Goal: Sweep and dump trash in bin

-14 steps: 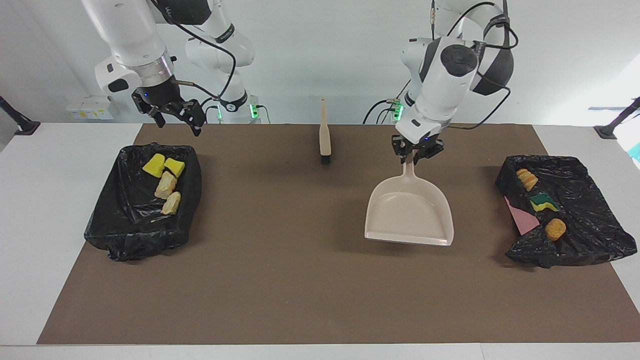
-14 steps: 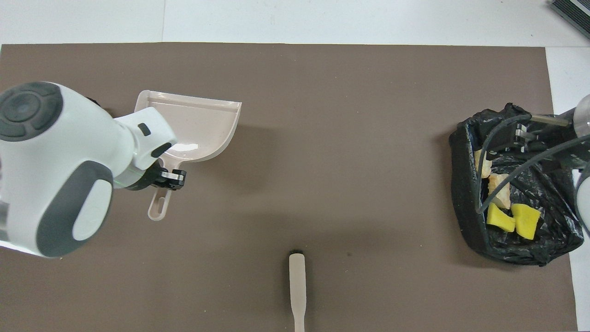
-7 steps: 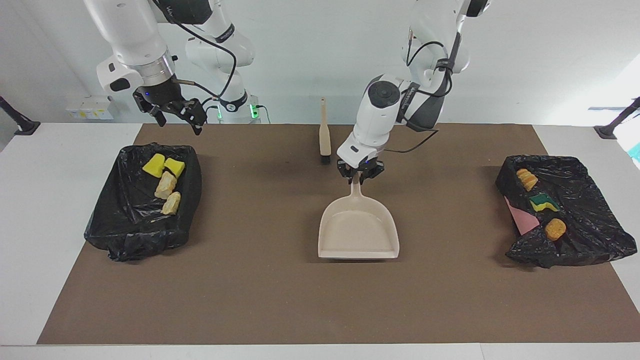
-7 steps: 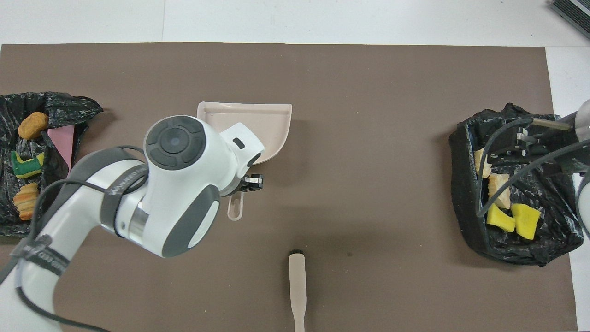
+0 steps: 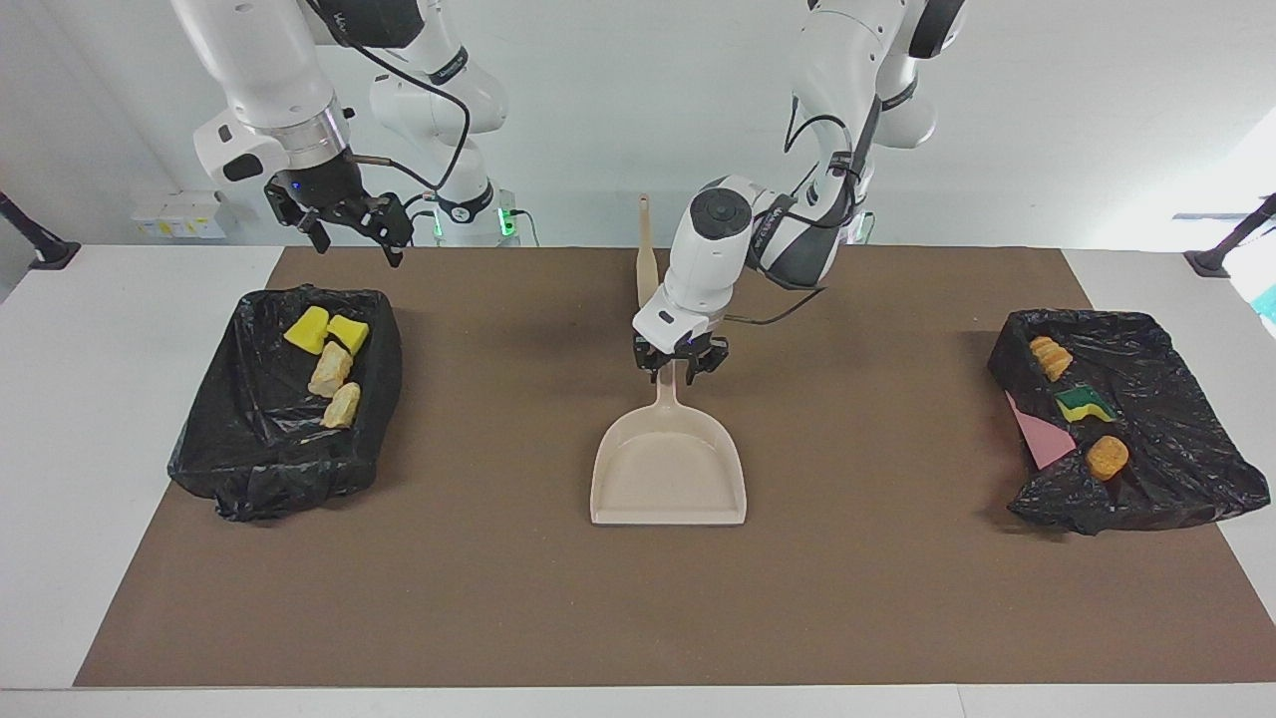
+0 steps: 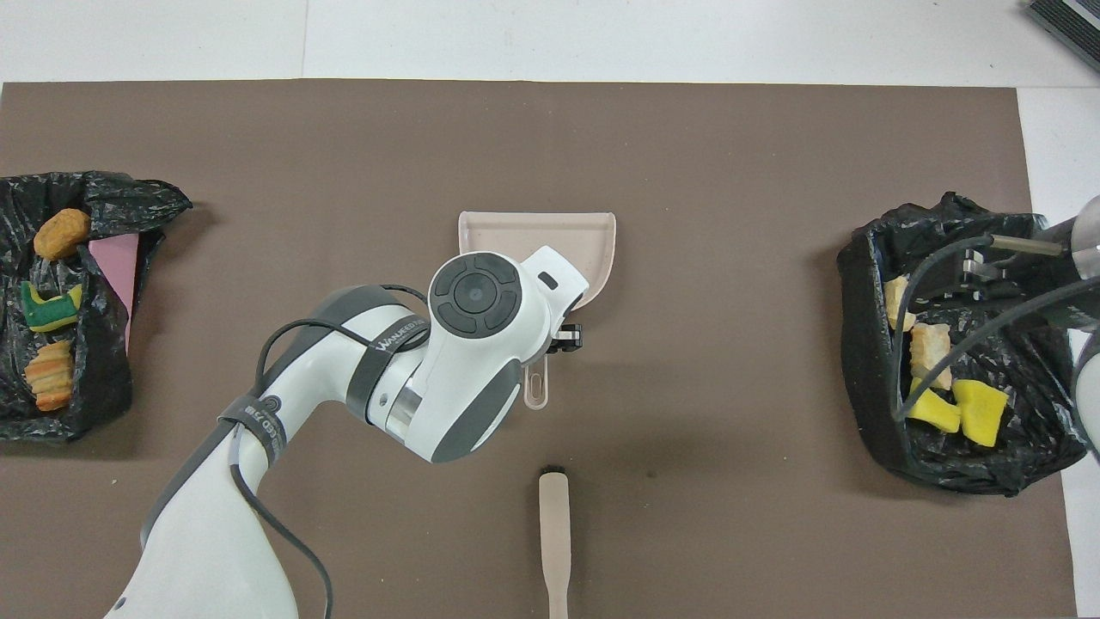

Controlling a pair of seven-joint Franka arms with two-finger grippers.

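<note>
The beige dustpan lies flat on the brown mat in the middle of the table, its handle pointing toward the robots. My left gripper is down at that handle, straddling it. The trash, yellow chunks and pale beige lumps, lies in the black-lined bin at the right arm's end. My right gripper hangs open and holds nothing, high over that bin.
A beige brush lies on the mat nearer to the robots than the dustpan. A second black-lined bin at the left arm's end holds orange-brown lumps, a green-and-yellow sponge and a pink sheet.
My left arm has carried the dustpan from near the left arm's end to the middle and set it down on the mat. The right arm has barely moved.
</note>
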